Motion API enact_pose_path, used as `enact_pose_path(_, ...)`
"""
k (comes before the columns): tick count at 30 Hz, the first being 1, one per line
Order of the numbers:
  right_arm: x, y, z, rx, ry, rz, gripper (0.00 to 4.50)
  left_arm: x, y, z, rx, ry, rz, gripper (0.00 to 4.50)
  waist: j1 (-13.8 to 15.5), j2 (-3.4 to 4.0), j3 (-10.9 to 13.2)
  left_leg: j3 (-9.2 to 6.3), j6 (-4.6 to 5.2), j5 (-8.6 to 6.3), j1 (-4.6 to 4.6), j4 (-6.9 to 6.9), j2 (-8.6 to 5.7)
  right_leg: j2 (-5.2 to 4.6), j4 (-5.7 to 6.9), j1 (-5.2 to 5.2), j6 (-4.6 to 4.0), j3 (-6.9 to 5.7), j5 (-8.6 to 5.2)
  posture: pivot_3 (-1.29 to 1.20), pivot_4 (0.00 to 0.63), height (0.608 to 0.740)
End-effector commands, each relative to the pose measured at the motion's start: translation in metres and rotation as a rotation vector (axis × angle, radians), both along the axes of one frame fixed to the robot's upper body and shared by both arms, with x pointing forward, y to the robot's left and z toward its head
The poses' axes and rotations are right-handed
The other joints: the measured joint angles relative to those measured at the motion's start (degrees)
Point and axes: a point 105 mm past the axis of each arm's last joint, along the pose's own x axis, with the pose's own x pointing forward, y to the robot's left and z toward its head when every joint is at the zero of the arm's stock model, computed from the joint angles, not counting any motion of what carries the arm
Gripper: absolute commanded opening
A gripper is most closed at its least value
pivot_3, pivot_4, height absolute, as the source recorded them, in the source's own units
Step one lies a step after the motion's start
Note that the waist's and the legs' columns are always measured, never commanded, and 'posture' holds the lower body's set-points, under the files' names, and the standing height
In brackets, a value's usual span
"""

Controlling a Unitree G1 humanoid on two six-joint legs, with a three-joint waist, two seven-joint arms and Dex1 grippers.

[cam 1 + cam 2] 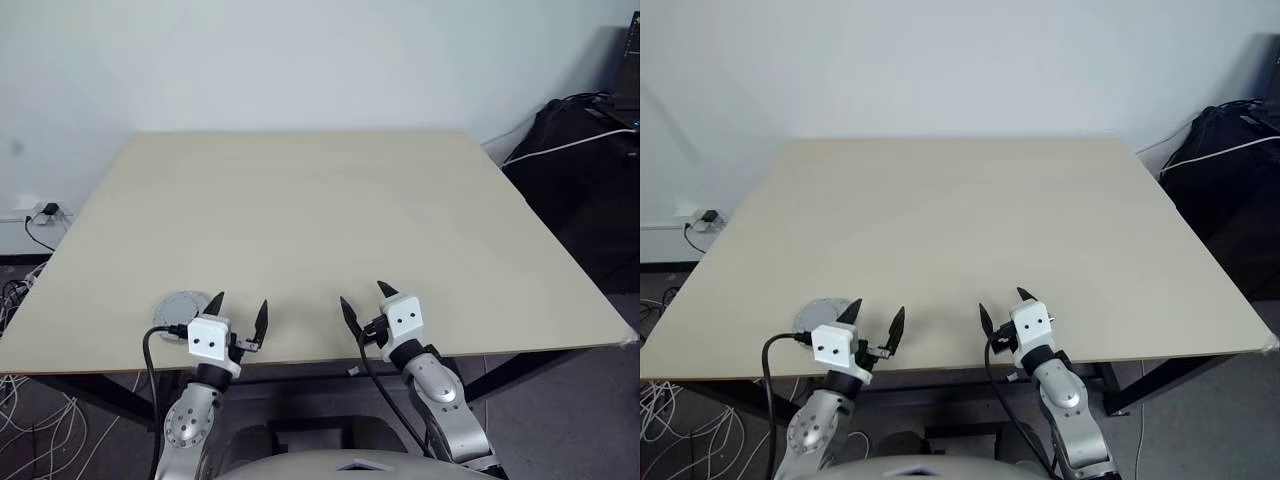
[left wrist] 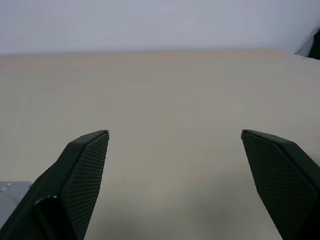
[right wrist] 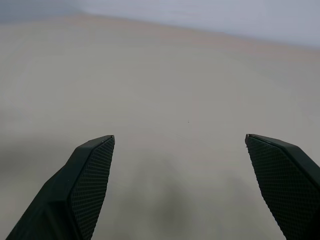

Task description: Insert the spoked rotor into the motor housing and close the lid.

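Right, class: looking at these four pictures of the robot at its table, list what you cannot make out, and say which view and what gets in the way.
- Grey round part at the table's near-left edge, head views: the left gripper covers part of it, and its face is too small to read.
- Whether it is one piece or stacked: cannot tell.
- Left wrist view: a grey corner, cut off by the edge and one finger.
- Right gripper is open, holding nothing.
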Motion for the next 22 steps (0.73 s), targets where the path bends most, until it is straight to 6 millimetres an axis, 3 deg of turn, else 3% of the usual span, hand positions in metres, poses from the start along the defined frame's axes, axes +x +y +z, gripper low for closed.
enact_pose_path(1,0.003,0.000,0.013,0.018,-0.043,-0.006,4.50,0.003,0.002,0.014,-0.006,-0.058,-0.003,4.48,0.05,0.00,0.00,0.00,0.00,0.00,0.00,0.00,0.00,0.00,0.01,0.00,0.00,0.00,0.00,0.00,0.000,0.740)
enact_pose_path(22,0.005,0.000,0.010,0.007,-0.024,-0.006,4.50,0.005,0.006,0.000,-0.025,-0.036,-0.009,4.48,0.10,0.02,-0.11,0.04,-0.02,0.01,0.02,0.05,-0.08,0.04,0.03,0.05,0.00,0.00,0.01,0.00,0.000,0.740)
